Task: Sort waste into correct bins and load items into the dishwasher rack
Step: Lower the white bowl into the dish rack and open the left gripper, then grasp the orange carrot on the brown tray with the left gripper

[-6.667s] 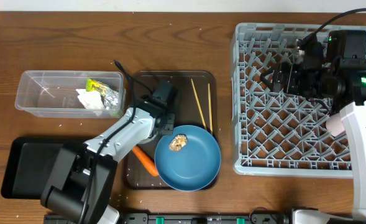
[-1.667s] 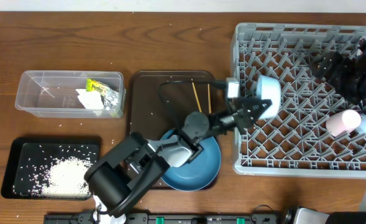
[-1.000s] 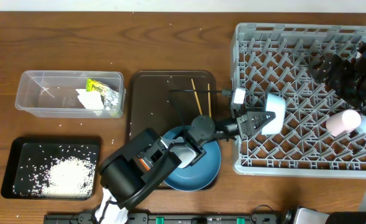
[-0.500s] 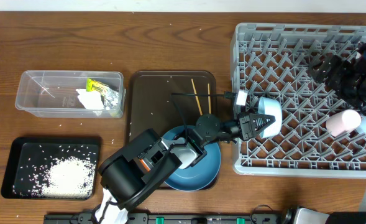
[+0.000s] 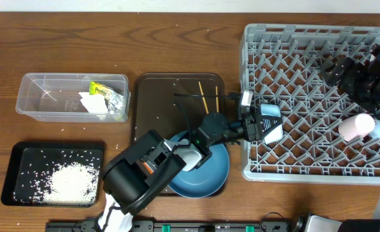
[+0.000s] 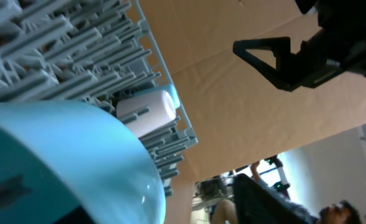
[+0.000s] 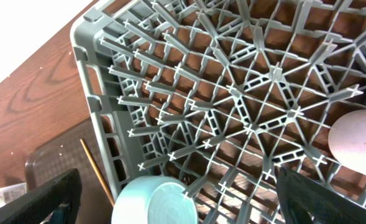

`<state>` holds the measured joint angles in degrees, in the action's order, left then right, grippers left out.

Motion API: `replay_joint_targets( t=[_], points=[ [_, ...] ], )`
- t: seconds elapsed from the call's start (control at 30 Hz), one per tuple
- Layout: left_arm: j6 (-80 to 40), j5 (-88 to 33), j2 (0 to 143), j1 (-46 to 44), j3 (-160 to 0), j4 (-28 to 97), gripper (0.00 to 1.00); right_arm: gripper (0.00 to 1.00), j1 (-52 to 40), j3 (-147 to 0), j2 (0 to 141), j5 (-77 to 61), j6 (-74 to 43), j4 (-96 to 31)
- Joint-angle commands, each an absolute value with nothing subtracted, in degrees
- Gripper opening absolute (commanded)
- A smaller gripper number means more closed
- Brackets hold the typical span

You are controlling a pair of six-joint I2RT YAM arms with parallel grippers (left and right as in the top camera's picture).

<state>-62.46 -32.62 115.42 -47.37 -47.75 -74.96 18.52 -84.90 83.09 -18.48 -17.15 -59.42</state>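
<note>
The light blue bowl rests tilted among the pegs at the left edge of the grey dishwasher rack. In the right wrist view the bowl shows its foot ring. My left gripper is at the bowl with its jaws open. In its own view the bowl fills the lower left, apart from one dark finger. My right gripper hangs open over the rack's far right with nothing between its fingers. A pink cup lies in the rack. The blue plate and chopsticks are on the brown tray.
A clear tub at the left holds a yellow-green wrapper and crumpled paper and foil. The black tray at the front left holds white rice. My left arm stretches over the plate toward the rack.
The left gripper has brought the bowl down into the rack's left edge and opened its jaws, which were shut on it before. The right arm has stayed still.
</note>
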Motion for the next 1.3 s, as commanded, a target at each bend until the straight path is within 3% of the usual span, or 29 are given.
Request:
replay_joint_targets(
  t=[0.0,0.27,0.47,0.73,0.97,1.1,1.23,1.27],
  points=[
    [-59.94,-35.03,115.50,-45.76,-48.84,-75.48,0.74,0.93,18.57,-85.06,83.15,-17.96,-16.01,-59.61],
    [-56.10,-38.96,111.70,-39.72,-48.86,-73.08,0.80,0.93,18.57,-85.06,83.15,-17.41,-16.01,-59.59],
    [-51.92,-42.02,107.70,-36.03,-48.84,-57.12,0.80,0.93,18.57,-85.06,83.15,-17.32,-16.01,-59.59],
    [-40.18,-40.84,96.51,-32.42,-48.84,-25.08,0.80,0.94,18.57,-85.06,83.15,-17.34,-16.01,-59.37],
    [-30.17,-19.31,79.50,-30.26,-48.84,13.56,0.80,0.94,18.44,-85.06,83.15,-17.37,-16.01,-59.37],
    [-26.89,-10.68,73.84,-30.30,-48.84,27.44,0.80,0.94,17.47,-85.06,83.15,-17.34,-16.01,-59.40],
    [-24.56,-9.50,73.28,-30.33,-48.82,37.98,0.79,0.94,16.14,-85.06,83.15,-17.34,-16.03,-59.35],
    [-23.99,-9.08,73.43,-30.33,-48.82,40.84,0.72,0.94,15.86,-85.06,83.15,-17.34,-16.01,-59.35]
  ],
)
